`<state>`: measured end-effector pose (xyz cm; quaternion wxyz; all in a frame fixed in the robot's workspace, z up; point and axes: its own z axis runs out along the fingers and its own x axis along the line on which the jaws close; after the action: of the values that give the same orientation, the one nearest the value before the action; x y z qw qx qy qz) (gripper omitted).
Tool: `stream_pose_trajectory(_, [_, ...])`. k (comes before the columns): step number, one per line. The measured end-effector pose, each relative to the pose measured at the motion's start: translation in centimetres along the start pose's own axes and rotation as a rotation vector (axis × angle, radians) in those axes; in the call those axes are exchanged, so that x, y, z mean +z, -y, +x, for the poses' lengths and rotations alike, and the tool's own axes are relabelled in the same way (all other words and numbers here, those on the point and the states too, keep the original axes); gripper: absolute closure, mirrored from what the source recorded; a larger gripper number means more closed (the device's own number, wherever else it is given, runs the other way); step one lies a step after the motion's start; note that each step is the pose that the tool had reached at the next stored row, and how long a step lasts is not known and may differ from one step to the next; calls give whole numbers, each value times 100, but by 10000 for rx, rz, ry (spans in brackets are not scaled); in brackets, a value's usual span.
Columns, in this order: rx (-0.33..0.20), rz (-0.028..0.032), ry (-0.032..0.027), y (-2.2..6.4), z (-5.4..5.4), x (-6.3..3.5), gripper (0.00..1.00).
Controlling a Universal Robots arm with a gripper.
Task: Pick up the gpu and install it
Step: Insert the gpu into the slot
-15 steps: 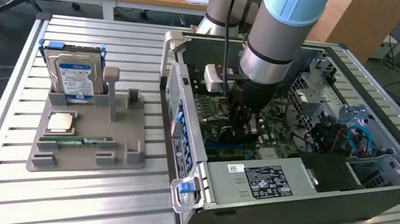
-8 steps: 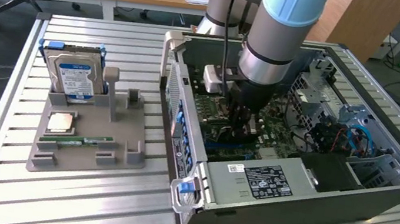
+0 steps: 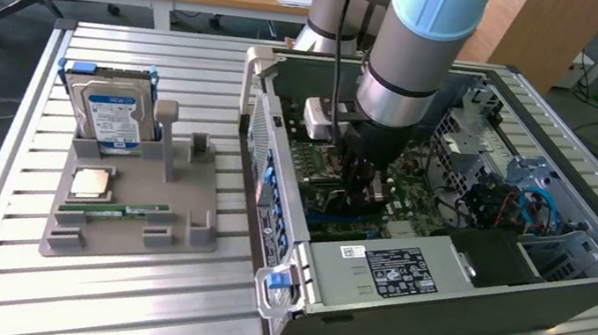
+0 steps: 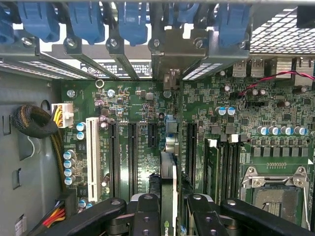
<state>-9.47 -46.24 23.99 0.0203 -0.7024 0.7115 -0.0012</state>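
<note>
Silver-grey cylindrical robot arm (image 3: 403,67) with pale blue plastic joint caps and a thin black cable along its side. Ends in a black metal gripper (image 4: 168,209) with jointed finger links fastened by round silver screws.

green motherboard (image 4: 147,105), blue clips (image 4: 86,19), white slot (image 4: 91,157)

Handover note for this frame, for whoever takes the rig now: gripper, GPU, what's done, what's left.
Gripper: opening around the gpu, reaching down inside the open case.
GPU: standing edge-on between the opening fingers, directly above the motherboard, in line with the expansion slots; whether it is fully seated cannot be told.
Done: GPU picked up and brought into the case.
Left: finishing the release, lifting clear.
Holder beside the case carries the hard drive and memory stick.
</note>
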Motion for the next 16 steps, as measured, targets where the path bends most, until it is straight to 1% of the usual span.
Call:
stream_pose_trajectory(2, [-1, 2, 4, 0, 0, 2, 74])
stream_pose_trajectory(3, [-1, 5, 5, -19, 0, 13, 74])
stream_pose_trajectory(13, [1, -3, 9, -21, 0, 14, 74])
stream_pose_trajectory(14, [8, -4, 16, -25, 0, 16, 73])
stream_pose_trajectory(15, [8, 5, 11, -23, 0, 16, 73])
stream_pose_trajectory(16, [6, 4, 10, -22, 0, 15, 67])
